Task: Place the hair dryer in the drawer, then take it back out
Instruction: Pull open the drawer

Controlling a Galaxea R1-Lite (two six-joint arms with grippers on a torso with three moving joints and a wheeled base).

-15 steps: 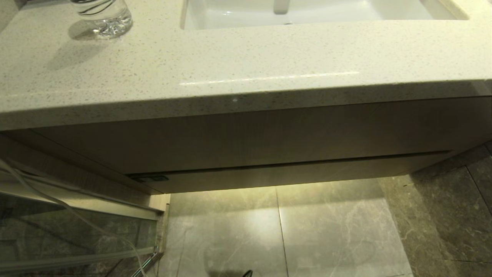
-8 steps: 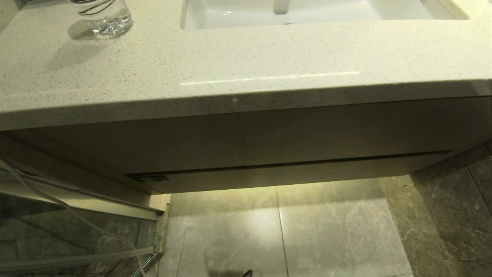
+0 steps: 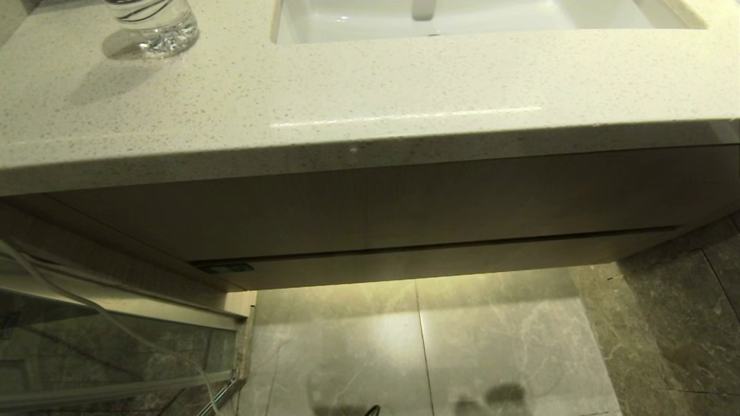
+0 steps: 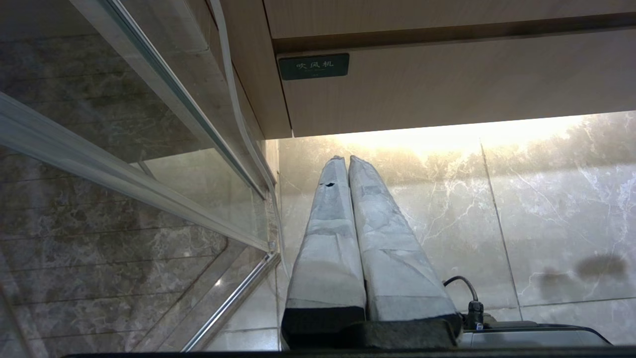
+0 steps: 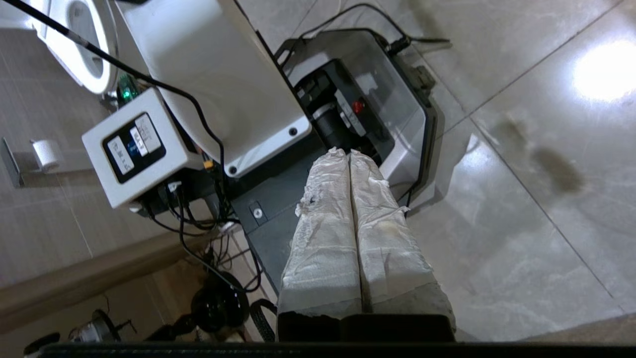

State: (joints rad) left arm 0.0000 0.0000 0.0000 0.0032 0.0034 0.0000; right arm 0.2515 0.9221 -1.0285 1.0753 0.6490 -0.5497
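Two grippers show only in their own wrist views, each with its wrapped fingers pressed together on nothing: the left gripper (image 4: 346, 160) hangs low over the pale marble floor (image 4: 546, 199) just in front of the vanity, and the right gripper (image 5: 348, 151) points at the robot's own base (image 5: 357, 109), with its white housing (image 5: 218, 84) and black cables close by. From the head view, the speckled countertop (image 3: 370, 98) fills the upper part, with a clear glass (image 3: 153, 26) standing at its far left and the white sink basin (image 3: 462, 17) sunk into it farther back. Below the countertop's edge sits a tall wood panel (image 3: 404, 202), and under that the narrow front strip of the drawer (image 3: 439, 260), shut flush, so its inside is hidden. A small dark label (image 4: 313, 66) sits at the drawer front's left end. To the left a glass partition (image 3: 104, 346) in a metal frame stands beside the cabinet, with a thin white cord (image 3: 115, 323) trailing across it. I cannot see the hair dryer in any view.
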